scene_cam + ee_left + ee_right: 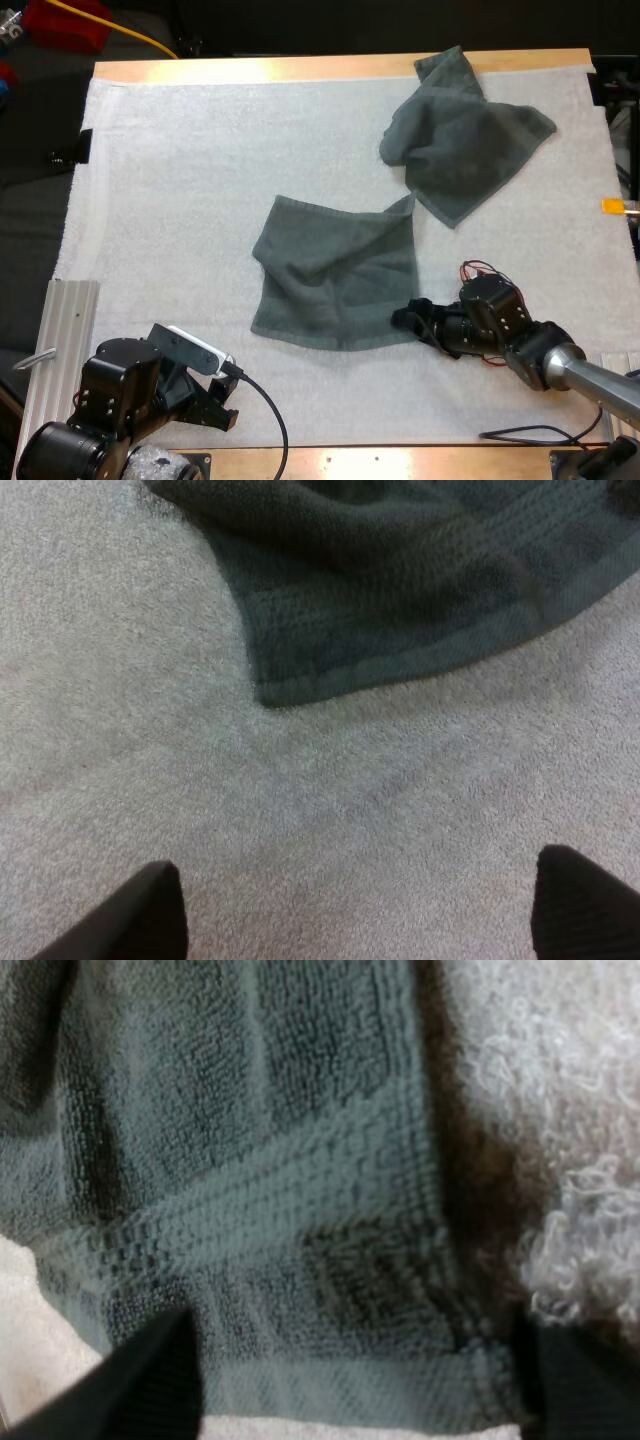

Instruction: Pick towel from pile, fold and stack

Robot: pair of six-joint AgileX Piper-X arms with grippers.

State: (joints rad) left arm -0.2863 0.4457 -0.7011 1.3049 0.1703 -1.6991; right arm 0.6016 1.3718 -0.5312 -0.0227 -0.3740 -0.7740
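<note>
- No writing, label, brand, number or sign is showing readably anywhere in these views.

Wooden table (300, 68) covered by a white mat (180, 200). Lying directly on the mat are a spread towel (335, 275) at the centre, lightly wrinkled, and a crumpled towel (460, 140) at 2 o'clock, reaching the mat's far edge. Their neighbouring corners come together; whether they touch cannot be told.
</note>
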